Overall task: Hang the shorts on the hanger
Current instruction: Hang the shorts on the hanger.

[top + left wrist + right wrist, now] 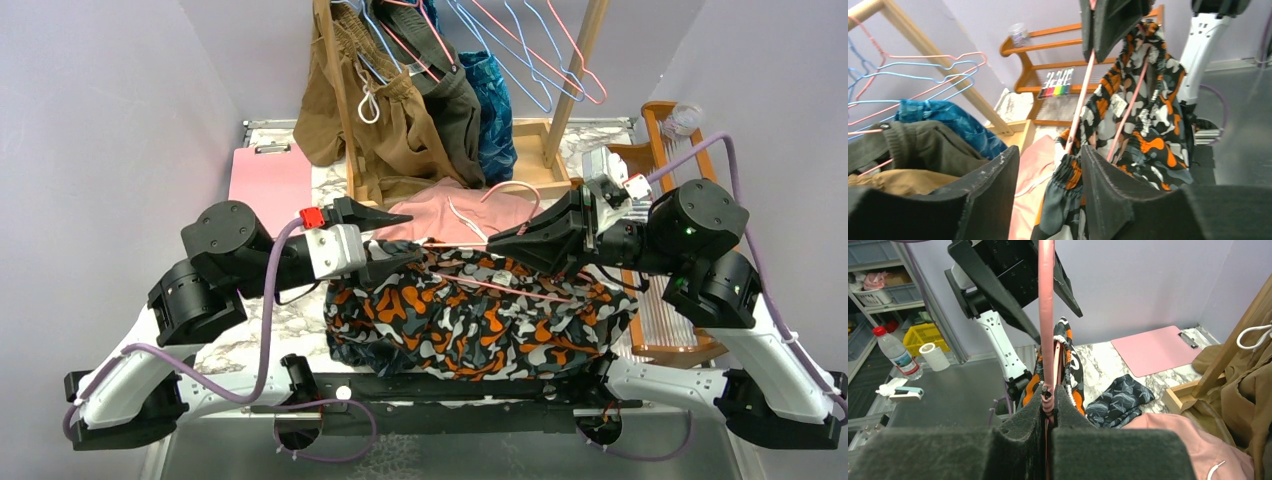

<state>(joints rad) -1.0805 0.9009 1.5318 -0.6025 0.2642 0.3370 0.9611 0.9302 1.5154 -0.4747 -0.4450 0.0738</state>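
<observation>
The right gripper [1049, 395] was shut tight on the hanger [1046, 315]. Its two padded fingers were pressed together, with the thin pink wire pinched between them at the centre of the right wrist view. The left gripper [1050, 152] stood half open with nothing in its grasp. In the left wrist view, the gathered waistband of the shorts [480, 315] hung just beyond the gap between its fingers. The shorts hung bunched in the lower middle of the top view, part of them draped around the hanger's wires and the rest hanging above the marble-patterned table [290, 325].

The step in hand looked like drawing the fabric along the hanger. To do it well, the left gripper would need to close on the waistband alone, not on the wire. It would then pull along the wire's line while the right gripper held firm, so that the fabric slid and did not twist the hanger round. A grip near the elastic edge would probably give the surest hold, since the loose cloth below would likely just stretch and slip.

The hanger was a slim, smooth, rounded wire that would likely flex under a sideways tug. The shorts were soft and limp, with a puckered elastic waist and a busy orange, white and grey print on dark cloth. The left gripper's fingers [993, 185] wore dark, matte, scuffed pads that looked grippy on cloth.
</observation>
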